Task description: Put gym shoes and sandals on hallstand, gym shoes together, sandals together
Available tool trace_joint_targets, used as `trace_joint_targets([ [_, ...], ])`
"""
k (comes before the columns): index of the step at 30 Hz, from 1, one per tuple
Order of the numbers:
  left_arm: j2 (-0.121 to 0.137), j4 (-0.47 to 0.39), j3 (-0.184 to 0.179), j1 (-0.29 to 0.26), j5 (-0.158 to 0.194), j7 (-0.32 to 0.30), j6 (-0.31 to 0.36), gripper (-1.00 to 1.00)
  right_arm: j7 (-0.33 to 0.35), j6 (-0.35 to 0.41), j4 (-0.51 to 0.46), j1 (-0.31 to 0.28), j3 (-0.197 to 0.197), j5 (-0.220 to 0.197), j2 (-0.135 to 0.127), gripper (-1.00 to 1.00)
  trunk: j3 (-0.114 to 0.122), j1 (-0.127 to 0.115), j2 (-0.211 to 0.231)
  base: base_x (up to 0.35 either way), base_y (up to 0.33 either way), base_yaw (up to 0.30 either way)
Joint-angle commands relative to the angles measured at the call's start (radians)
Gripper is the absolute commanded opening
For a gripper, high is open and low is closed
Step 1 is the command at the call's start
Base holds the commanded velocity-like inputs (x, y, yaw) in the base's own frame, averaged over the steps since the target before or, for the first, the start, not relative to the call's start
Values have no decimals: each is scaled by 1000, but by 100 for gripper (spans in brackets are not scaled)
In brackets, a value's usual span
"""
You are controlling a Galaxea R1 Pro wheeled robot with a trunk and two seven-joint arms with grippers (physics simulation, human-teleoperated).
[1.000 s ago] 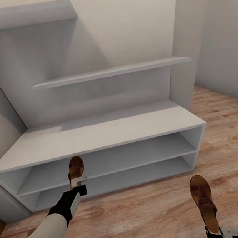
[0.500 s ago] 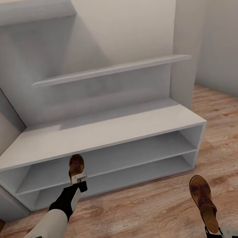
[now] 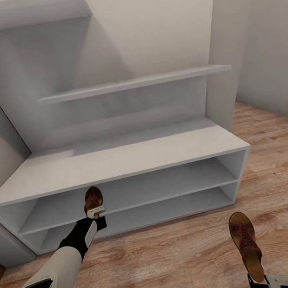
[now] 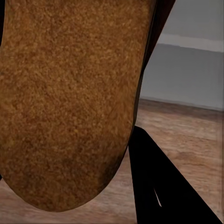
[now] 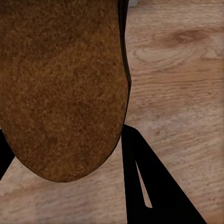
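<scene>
The big grey-white hallstand (image 3: 118, 160) fills the middle of the head view, standing on the wood corridor floor (image 3: 183, 260). It has two open shoe rows under a flat top. A second ago it sat a bit lower in the picture, so the camera has tipped a little (the teal letters at 12 o'clock are now more cut off).

The left arm has reached further in. The left gripper (image 3: 96, 213) is clamped on the heel of the left sandal (image 3: 92, 198), and the toe now pokes deeper toward the upper row, at about 7 o'clock from the middle. This sandal looks close to being set down on the rack.

The right gripper (image 3: 267, 281) is clamped on the heel of the right sandal (image 3: 245, 244), down at 5 o'clock. It hangs over the floor and has hardly moved. It must go next to the first one.
</scene>
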Motion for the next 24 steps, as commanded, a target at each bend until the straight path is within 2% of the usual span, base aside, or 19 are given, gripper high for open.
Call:
trace_joint_targets([
  [1, 0, -2, 2, 0, 4, 0, 7, -100, -3, -3, 1, 0, -4, 7, 0, -100, -1, 0, 0, 0, 0, 0],
  [7, 0, -2, 2, 2, 8, 0, 7, -100, -3, -3, 1, 0, -4, 7, -1, -100, -20, 23, -42, 0, 0, 0],
  [24, 2, -2, -1, 9, 7, 4, 3, -100, -8, -3, 0, 0, -7, 6, 1, -100, -20, 23, -42, 0, 0, 0],
])
